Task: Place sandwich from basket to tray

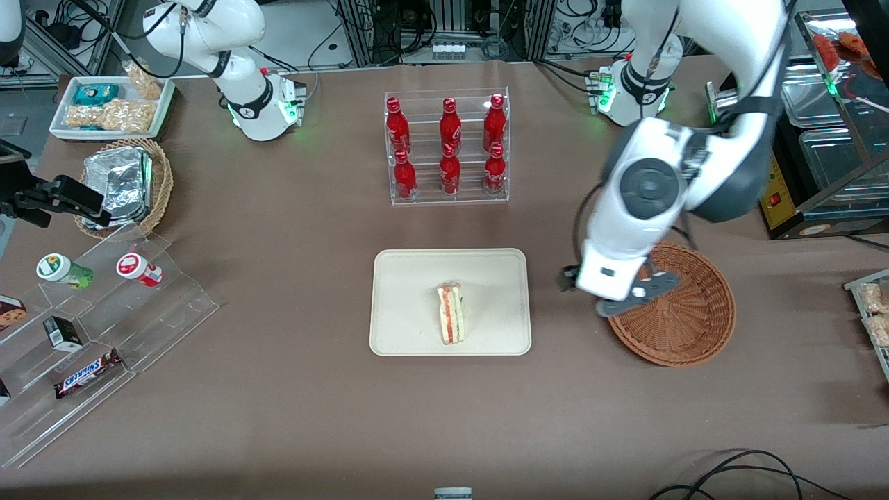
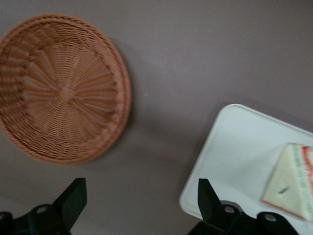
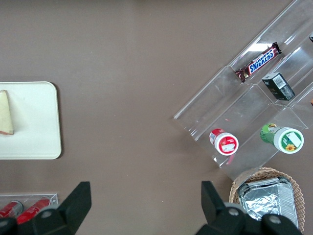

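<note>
Sandwich (image 1: 451,312): triangular wedge, pale bread with orange-red and green layers, lying on the cream tray (image 1: 403,278) near its middle; nothing touches it. Judged delivered.

Basket (image 1: 687,312): round reddish-brown wicker, holding nothing, toward the working arm's end of the table, well apart from the tray. Its contents have evidently gone to the tray.

Gripper (image 2: 139,196): fingers spread wide, nothing between them; it hangs above bare tabletop between basket and tray, by the basket's rim in the front view. Likely clear of the load because release is complete.

Surface: brown table covering (image 1: 292,389), matte, flat.

Surroundings: clear rack of red bottles (image 1: 448,149) farther from the front camera than the tray; stepped acrylic display (image 1: 104,326) with Snickers bar (image 1: 87,373) and small cups; tan wicker basket with foil containers (image 1: 125,184); white tray of snacks (image 1: 111,107); cables and equipment at the table's edge.
</note>
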{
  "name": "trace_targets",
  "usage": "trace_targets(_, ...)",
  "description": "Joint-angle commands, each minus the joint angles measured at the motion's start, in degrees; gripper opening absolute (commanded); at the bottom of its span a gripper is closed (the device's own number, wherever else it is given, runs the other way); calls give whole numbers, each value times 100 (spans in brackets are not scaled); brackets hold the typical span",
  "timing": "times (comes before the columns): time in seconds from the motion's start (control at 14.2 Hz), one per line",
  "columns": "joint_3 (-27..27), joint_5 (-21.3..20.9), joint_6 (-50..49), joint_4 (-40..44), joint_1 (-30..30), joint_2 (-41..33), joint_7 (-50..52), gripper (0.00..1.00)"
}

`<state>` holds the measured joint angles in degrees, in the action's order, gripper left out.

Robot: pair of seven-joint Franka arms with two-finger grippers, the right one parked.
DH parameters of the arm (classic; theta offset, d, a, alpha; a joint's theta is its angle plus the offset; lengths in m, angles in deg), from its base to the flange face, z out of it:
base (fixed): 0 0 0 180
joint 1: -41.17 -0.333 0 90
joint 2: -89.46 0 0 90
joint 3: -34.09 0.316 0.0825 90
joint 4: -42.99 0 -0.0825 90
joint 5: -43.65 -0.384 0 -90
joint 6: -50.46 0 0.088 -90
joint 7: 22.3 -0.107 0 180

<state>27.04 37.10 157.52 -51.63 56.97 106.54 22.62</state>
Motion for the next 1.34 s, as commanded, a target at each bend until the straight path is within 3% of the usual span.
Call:
trace_targets(0.0,-50,-21,34,-1065,-488,-958,-710,100)
trace_targets(0.35,-42,-13,-888,-1234,-1236,-1742,-2687,100)
trace_targets(0.71,143,206,-977,-875,-1746,-1954,-4296,100)
trace_targets(1.13,433,338,-968,-137,-1685,-1656,-4615,100)
trace_targets(1.27,433,575,-1012,-39,-1685,-1655,-4598,100)
